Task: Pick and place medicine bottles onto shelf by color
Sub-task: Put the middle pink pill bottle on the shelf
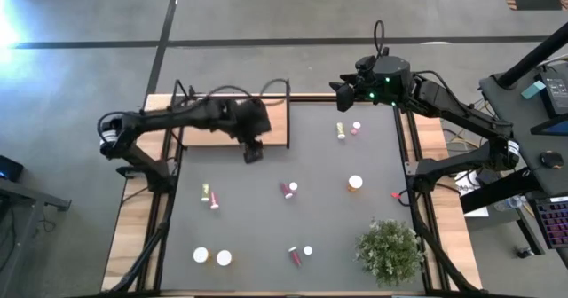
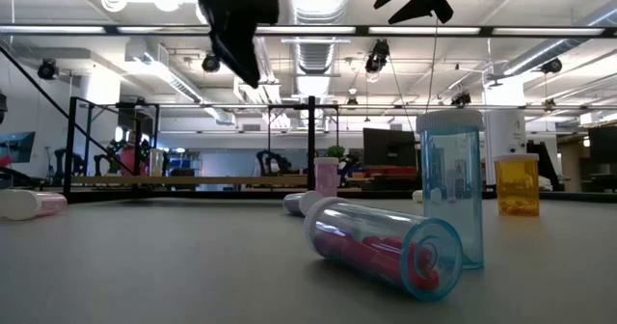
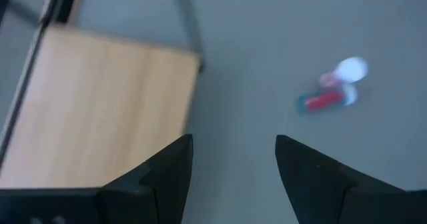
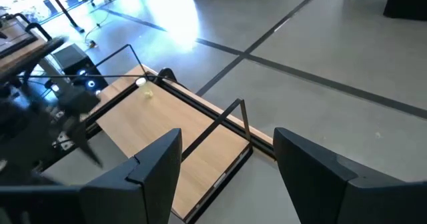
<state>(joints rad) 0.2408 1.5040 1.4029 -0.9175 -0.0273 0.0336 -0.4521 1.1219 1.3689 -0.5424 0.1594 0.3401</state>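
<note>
From above, the whole dark worktop [image 1: 266,218] shows, with the light-wood shelf [image 1: 200,125] at its far left corner and a bushy green plant [image 1: 389,249] at the near right corner. The left gripper [image 1: 253,150] hangs just off the shelf's right end with its jaws spread and nothing in them. The right gripper [image 1: 342,92] waits up over the far edge of the worktop, jaws spread wide and holding nothing too. The low view shows what the top view cannot: the medicine bottles [image 2: 386,252] are clear tubes, one lying on its side with red stuff inside, one standing tall [image 2: 453,184] just behind it, and an orange one [image 2: 518,182] standing farther back. The left wrist view shows a pink bottle [image 3: 330,94] lying on the worktop beside a white cap, away from the shelf [image 3: 100,111]. The right wrist view looks across the shelf [image 4: 160,137] at the left arm. From above, the bottles lie spread in small groups: two by the far right, two in the middle, one orange one to the right, two on the left, two white caps near the front left, and two near the front middle. That makes eleven I can count, and one more is on the shelf.
</note>
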